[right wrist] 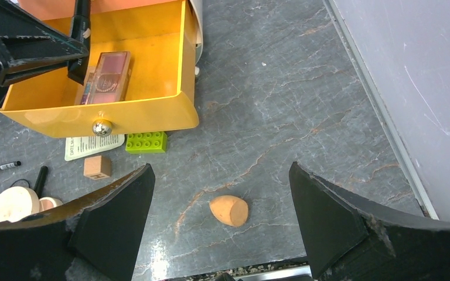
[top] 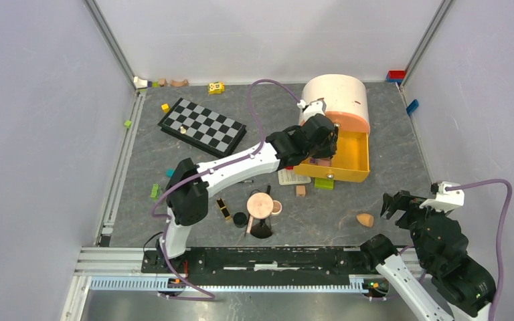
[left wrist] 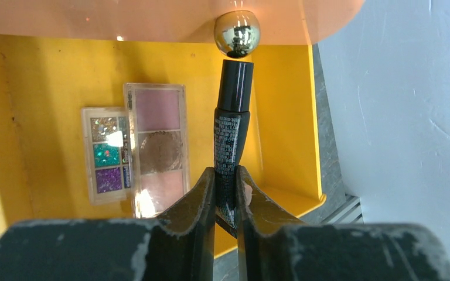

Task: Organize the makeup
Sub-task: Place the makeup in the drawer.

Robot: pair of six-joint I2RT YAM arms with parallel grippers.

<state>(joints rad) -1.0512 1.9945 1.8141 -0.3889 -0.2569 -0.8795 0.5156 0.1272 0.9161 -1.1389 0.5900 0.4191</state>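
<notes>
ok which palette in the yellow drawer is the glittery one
The smaller palette: gold, teal and purple glitter pans. The larger palette beside it is pink and brown.

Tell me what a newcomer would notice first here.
The open yellow drawer toward the back right of the table, with a pink palette and a multicolour palette inside. The left gripper holds a black tube over it. The right gripper hangs wide open near an orange teardrop sponge.
</notes>
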